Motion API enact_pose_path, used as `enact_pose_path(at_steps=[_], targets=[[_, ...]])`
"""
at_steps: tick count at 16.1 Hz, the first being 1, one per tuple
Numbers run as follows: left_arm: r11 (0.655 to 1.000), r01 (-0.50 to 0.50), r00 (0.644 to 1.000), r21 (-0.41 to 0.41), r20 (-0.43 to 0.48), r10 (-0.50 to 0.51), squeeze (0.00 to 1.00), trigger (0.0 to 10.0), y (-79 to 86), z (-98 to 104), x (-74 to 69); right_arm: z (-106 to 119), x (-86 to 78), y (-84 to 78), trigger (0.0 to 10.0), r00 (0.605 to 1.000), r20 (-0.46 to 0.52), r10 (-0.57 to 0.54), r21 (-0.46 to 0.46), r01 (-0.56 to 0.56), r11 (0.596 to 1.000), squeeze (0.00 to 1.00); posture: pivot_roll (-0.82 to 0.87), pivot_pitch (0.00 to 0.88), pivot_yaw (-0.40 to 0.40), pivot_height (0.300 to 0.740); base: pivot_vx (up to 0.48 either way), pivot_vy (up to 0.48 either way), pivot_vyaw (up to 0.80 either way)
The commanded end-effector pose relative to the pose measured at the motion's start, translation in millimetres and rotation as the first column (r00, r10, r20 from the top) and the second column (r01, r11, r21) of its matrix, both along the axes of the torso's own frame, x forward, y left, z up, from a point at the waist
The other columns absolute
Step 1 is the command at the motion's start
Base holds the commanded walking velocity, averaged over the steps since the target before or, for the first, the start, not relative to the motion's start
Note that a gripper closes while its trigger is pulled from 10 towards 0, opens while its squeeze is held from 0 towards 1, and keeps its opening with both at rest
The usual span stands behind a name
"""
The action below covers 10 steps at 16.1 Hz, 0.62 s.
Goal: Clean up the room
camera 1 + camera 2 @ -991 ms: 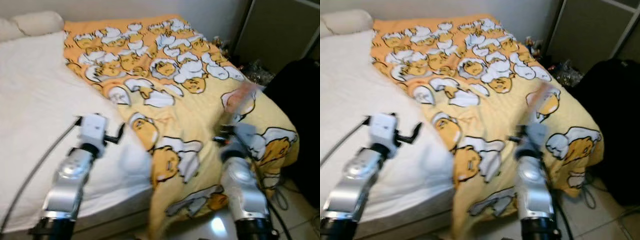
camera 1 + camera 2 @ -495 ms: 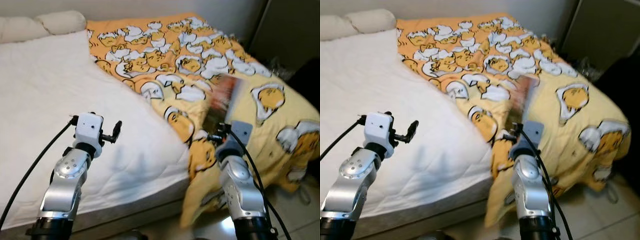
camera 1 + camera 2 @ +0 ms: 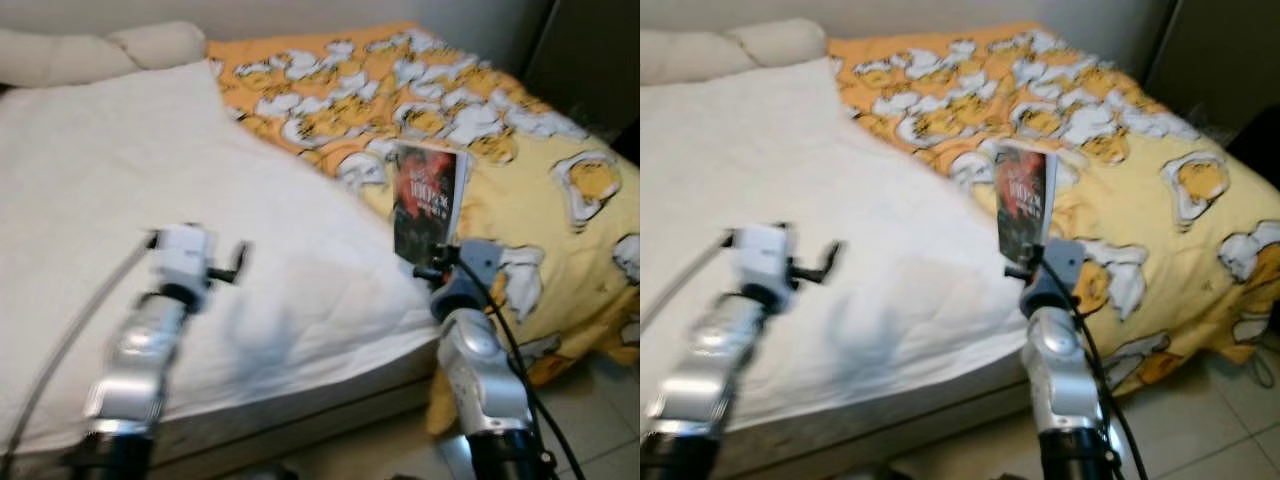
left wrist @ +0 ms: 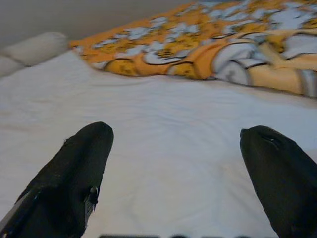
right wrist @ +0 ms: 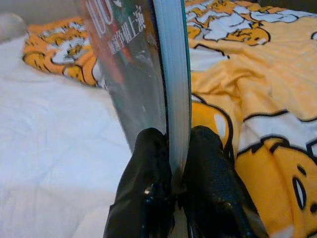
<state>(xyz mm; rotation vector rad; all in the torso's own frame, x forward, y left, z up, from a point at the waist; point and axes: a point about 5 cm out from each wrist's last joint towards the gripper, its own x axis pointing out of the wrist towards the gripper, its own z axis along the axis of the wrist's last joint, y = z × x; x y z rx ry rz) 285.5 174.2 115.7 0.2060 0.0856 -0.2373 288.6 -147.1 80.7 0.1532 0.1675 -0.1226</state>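
Carrying the book (image 3: 428,203) upright, right gripper (image 5: 171,163) pinches its bottom edge above the bed (image 3: 90,190) front edge, likely for transport; left gripper (image 4: 173,163) hovers wide, empty.

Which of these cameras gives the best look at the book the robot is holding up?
The left eye view: the book stands upright above the right gripper, its whole dark cover facing the camera. The right eye view shows it similarly, at more of an angle. The right wrist view shows its page edge and a strip of cover, pinched between the fingers.
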Motion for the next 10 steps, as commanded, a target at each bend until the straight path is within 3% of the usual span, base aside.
enact_pose_path(at_steps=[1,10], targets=[[1.000,-0.019,1.000,0.019,0.005,0.019,0.00,10.0,7.2,2.2,1.1,11.0,3.5,-0.4,10.0,0.998,0.056,-0.012,0.002,0.012,1.000,0.00,0.08,0.000,0.019,0.740,0.000,0.431,0.00],[1.000,-0.007,1.000,0.023,0.008,0.007,0.00,10.0,6.7,4.0,3.3,11.5,5.1,0.9,10.0,0.998,0.063,-0.009,0.001,0.009,1.000,0.00,0.08,0.000,0.028,0.740,0.000,0.424,0.00]])
